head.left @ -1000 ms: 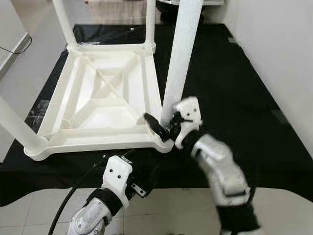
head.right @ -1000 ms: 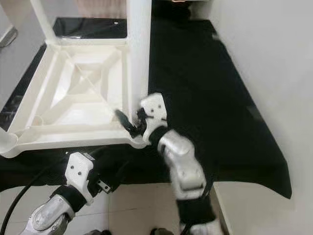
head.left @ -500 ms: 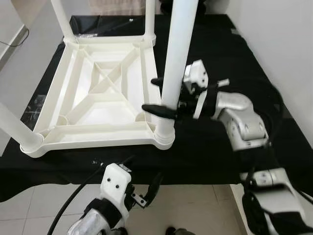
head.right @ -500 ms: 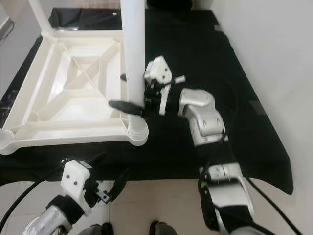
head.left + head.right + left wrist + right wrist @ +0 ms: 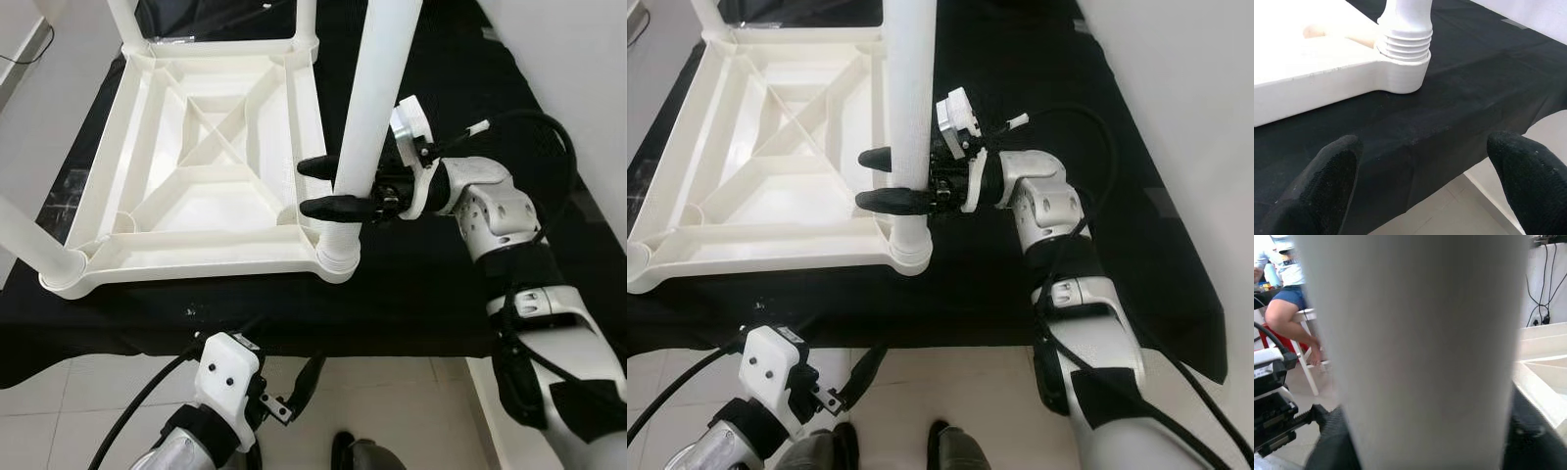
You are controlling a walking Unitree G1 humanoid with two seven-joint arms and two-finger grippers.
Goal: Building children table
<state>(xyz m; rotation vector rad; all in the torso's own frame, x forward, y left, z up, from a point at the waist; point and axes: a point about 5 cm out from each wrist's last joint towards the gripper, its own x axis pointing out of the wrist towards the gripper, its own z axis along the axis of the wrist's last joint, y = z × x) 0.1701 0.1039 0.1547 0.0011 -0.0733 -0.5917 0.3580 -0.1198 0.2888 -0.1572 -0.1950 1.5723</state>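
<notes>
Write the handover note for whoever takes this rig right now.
Right gripper: fingers on either side of the near-right table leg, just above its threaded end; grip looks closed on it.
Left gripper: open, idle below the table edge, holding nothing.
Tabletop lies upside down on the black cloth. The other three legs stand in their corner sockets.
Done: leg standing in its corner socket.
Left: threads still show in the left wrist view, so it probably needs more turning; then flip the table.
</notes>
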